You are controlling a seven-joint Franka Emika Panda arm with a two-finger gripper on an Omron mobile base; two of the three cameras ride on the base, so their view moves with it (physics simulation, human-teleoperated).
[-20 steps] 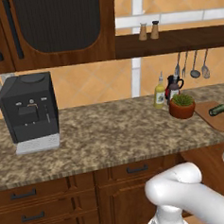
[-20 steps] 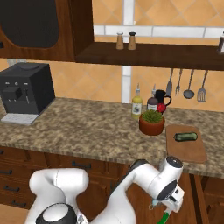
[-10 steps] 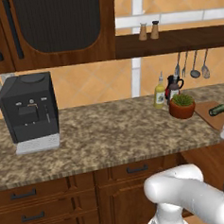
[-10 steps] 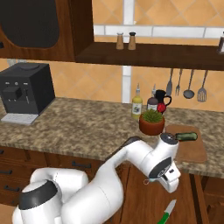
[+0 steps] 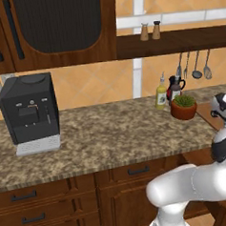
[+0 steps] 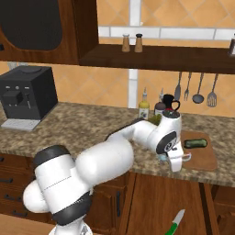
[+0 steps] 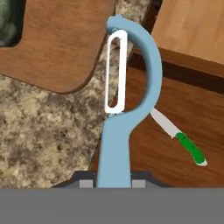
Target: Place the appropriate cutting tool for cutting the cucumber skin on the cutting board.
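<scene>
Raised from below the counter edge half a second ago, the gripper (image 6: 176,161) is now hanging at the counter's front edge, just beside the cutting board (image 6: 205,158). Its fingers are clamping the light blue handle of the peeler (image 7: 124,103), whose white blade is pointing away from the hand over the front edge of the granite counter (image 5: 112,139), near the board's rounded corner. In the right base view the tool itself is too small to make out under the white hand.

Granite is running along the wall above dark wooden drawers. A black coffee machine (image 5: 29,113) is standing toward the counter's left end. By the back edge, an oil bottle (image 6: 144,107) and a dark jug (image 6: 170,103) are standing close together, with the potted plant (image 5: 184,106) just in front of them. Utensils (image 6: 196,87) are hanging under the shelf, which is carrying two shakers (image 6: 131,43).

The cucumber (image 6: 195,143) is lying on the board toward its back edge. A green-handled knife (image 6: 175,221) is lying in the open drawer below. In the left base view the arm is covering most of the board.
</scene>
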